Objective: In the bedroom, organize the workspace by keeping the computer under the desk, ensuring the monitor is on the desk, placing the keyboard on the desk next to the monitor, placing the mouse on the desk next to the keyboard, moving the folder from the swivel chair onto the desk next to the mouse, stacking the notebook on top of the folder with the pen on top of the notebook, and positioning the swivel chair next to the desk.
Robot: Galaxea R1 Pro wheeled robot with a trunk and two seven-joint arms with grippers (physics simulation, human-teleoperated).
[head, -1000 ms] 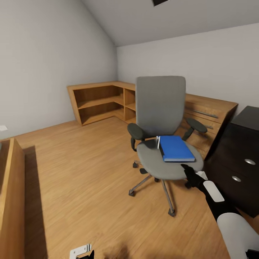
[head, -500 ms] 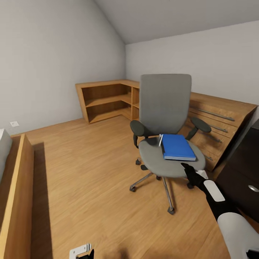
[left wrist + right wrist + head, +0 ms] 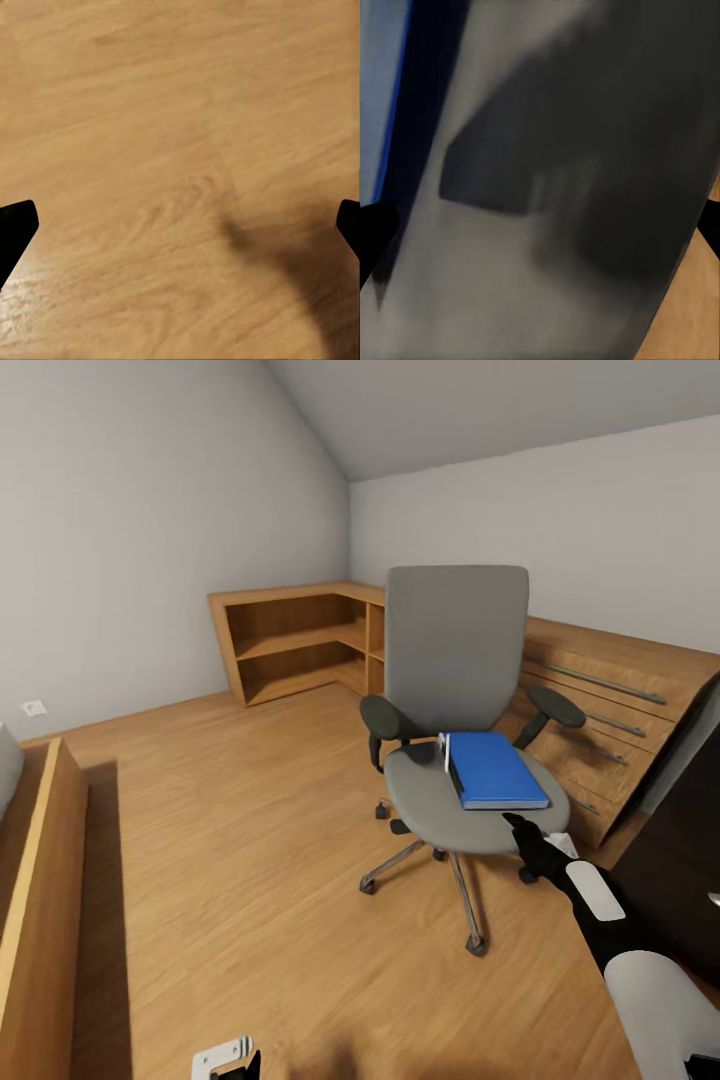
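Since half a second ago little has moved: the head view has drifted only slightly, and the right gripper (image 3: 520,830) still hangs at the front edge of the swivel chair's (image 3: 455,660) seat. That chair is grey and padded, with black armrests and a chrome star base on casters, standing on the wood floor (image 3: 250,840) in front of a light-wood corner shelf unit (image 3: 300,635) and dresser (image 3: 600,700). On its seat lies the folder (image 3: 492,770), flat, bright blue, with a white page edge and a thin pale upright strip at its far-left corner.

In the right wrist view the grey seat (image 3: 510,285) looms very close, with the folder's blue edge (image 3: 390,105) at one side, and the two black fingers (image 3: 375,232) stand wide apart, clamped on nothing. In the left wrist view the left gripper's (image 3: 180,225) fingers (image 3: 13,229) are likewise spread, over bare floor boards (image 3: 150,112) with a soft shadow; the head view catches just that gripper's top at the lower edge. A dark drawer unit (image 3: 680,860) stands at the right.
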